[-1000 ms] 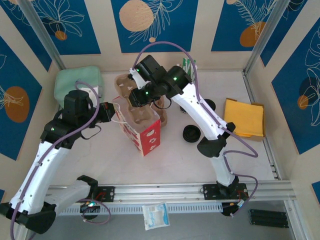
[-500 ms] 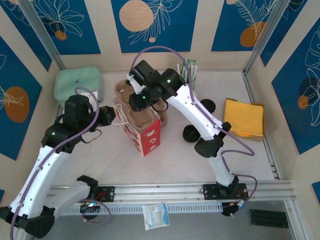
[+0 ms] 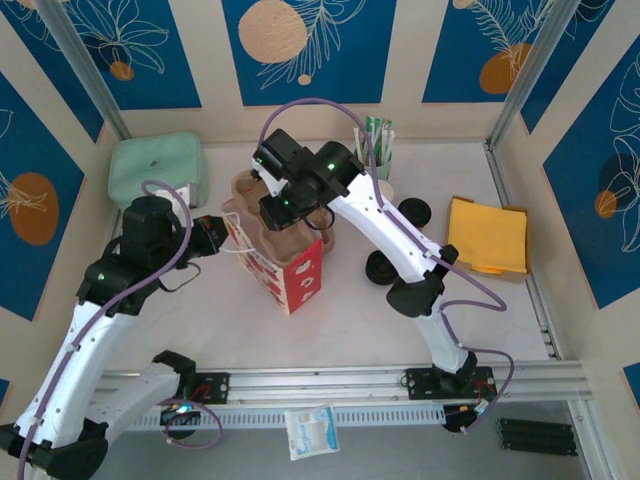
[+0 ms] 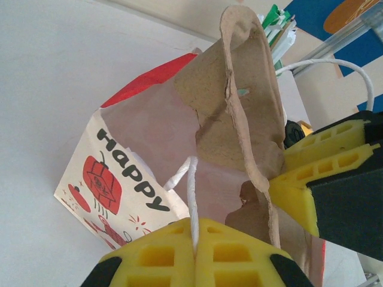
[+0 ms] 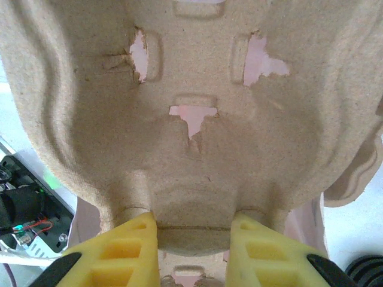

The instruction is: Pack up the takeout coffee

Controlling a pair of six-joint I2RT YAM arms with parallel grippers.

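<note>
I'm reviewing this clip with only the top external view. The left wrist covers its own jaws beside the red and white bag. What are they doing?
Observer: In the left wrist view, the left gripper is shut on the white cord handle of the paper bag, which is printed "Happy".
Operator: And the right arm's jaws?
Observer: The right wrist view shows the right gripper clamped on the middle ridge of the pulp cup carrier, one yellow finger on each side of the ridge.
Operator: Is the carrier intact?
Observer: Not quite. In the right wrist view it is torn around several slots, and pink shows through the holes.
</note>
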